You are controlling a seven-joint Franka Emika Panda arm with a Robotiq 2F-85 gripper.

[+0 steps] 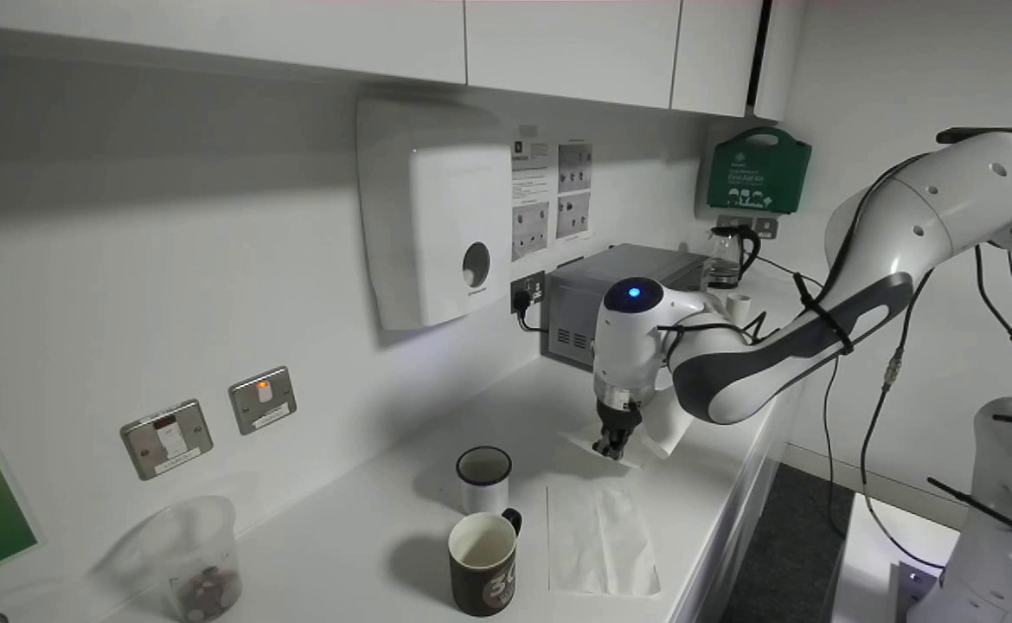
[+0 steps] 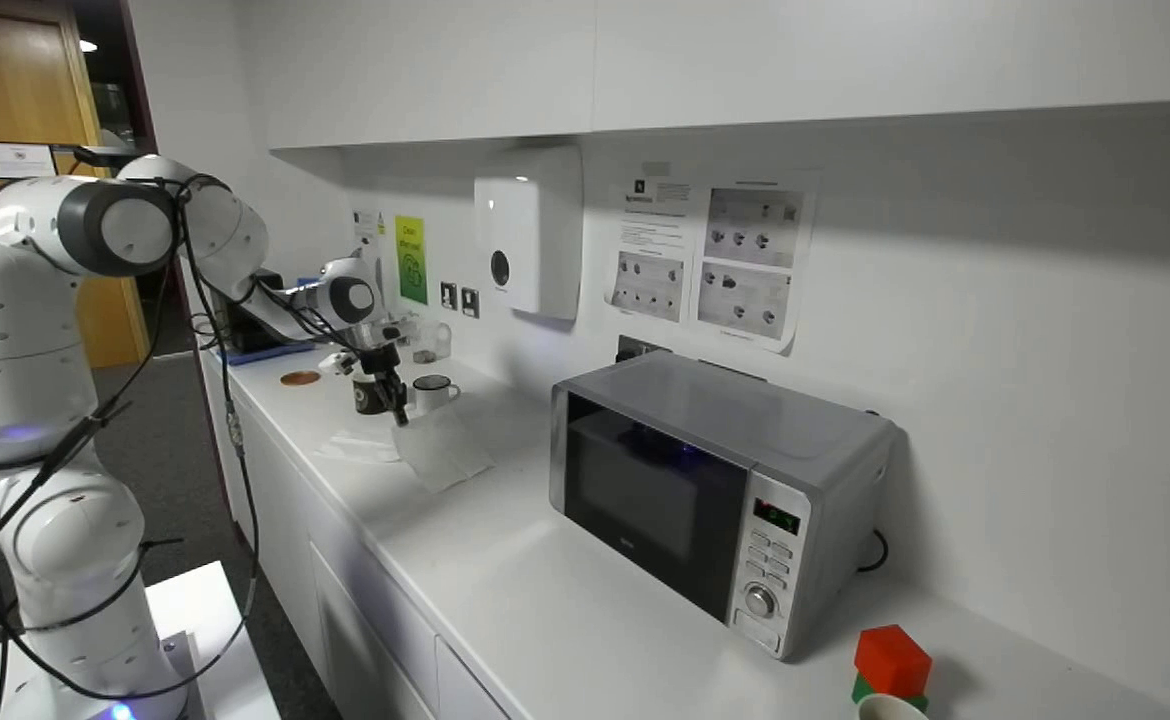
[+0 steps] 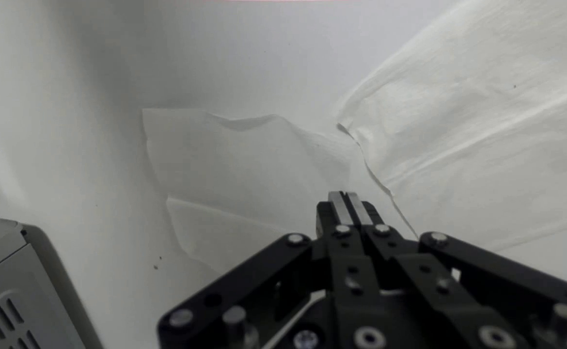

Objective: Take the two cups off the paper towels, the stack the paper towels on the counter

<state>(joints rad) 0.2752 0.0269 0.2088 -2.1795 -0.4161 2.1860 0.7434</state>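
The dark mug (image 1: 476,588) and the white cup with a dark rim (image 1: 484,497) stand upright on the white counter (image 1: 342,562), beside the flat paper towel (image 1: 601,545); both also show in an exterior view (image 2: 370,400). My gripper (image 1: 610,450) points down at the other paper towel (image 2: 445,450), on the microwave side. In the wrist view the fingers (image 3: 345,196) are together over this towel (image 3: 244,165). Part of the sheet rises beside the gripper; the paper between the tips is hidden. The flat towel (image 3: 482,121) lies on the side of the fingers away from the microwave.
A clear container (image 1: 199,571) stands near the wall. The microwave (image 1: 618,285) is behind the gripper and shows in the wrist view (image 3: 17,305). A white dispenser (image 1: 437,216) hangs on the wall. A red block (image 2: 890,660) sits on something green beyond the microwave.
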